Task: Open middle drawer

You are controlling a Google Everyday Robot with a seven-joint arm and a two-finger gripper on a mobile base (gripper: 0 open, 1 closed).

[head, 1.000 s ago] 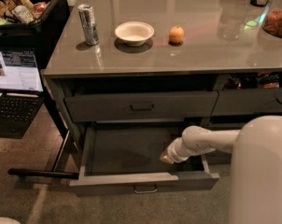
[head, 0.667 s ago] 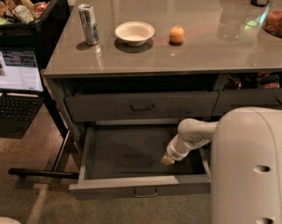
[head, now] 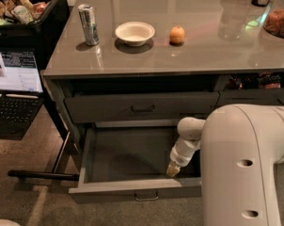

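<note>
Camera view shows the middle drawer standing open, drawn well out past the counter edge so that its front panel hangs over the carpet, the small loop handle centred on that panel. Its grey inside is bare across the left and middle, with open room between the left wall and the arm. The gripper hangs inside the drawer near the front right, tip down, just behind the front panel and close to the drawer floor; whether it is clenched or released, I cannot tell. The bulky white arm comes in from the right and covers the drawer's right end, so that corner and side wall are hidden. Just above, the top drawer is shut, flush under the counter, with a narrower shut drawer to its right. On the floor to the left a dark bar lies with its end near the drawer's left front corner, and an open laptop sits farther left, well apart. On the counter stand a can, a white bowl and a small orange fruit in a row, set back from the front edge. A black bin of packets stands at the upper left, beside the counter's end.
</note>
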